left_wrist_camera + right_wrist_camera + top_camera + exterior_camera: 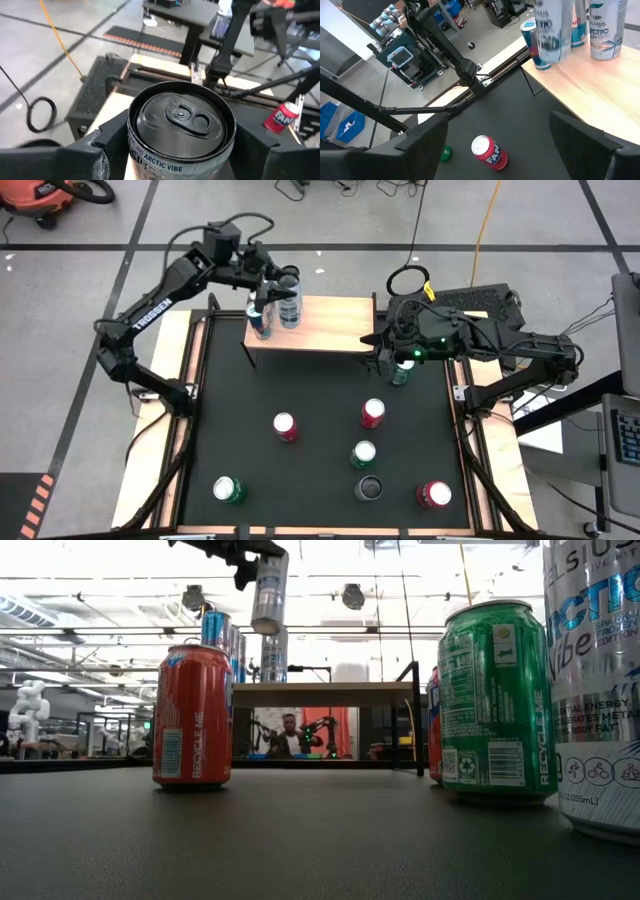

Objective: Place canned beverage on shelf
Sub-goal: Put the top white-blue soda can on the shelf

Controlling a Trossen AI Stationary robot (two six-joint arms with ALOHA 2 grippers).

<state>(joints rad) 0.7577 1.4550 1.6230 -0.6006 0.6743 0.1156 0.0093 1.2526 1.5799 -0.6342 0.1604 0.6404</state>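
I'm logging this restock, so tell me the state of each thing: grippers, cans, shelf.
Left gripper: shut on the silver can.
Silver can: upright, held in the air above the shelf.
Right gripper: open, empty, near the shelf's right end.
Shelf cans: upright, grouped at its left end.
Table cans: upright, untouched.

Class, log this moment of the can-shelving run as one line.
left gripper: holding Arctic Vibe can above shelf | right gripper: open, empty, beside shelf

Grey concrete floor with dark tape lines surrounds the table. An orange cable trails across it. Ceiling lights glow overhead.
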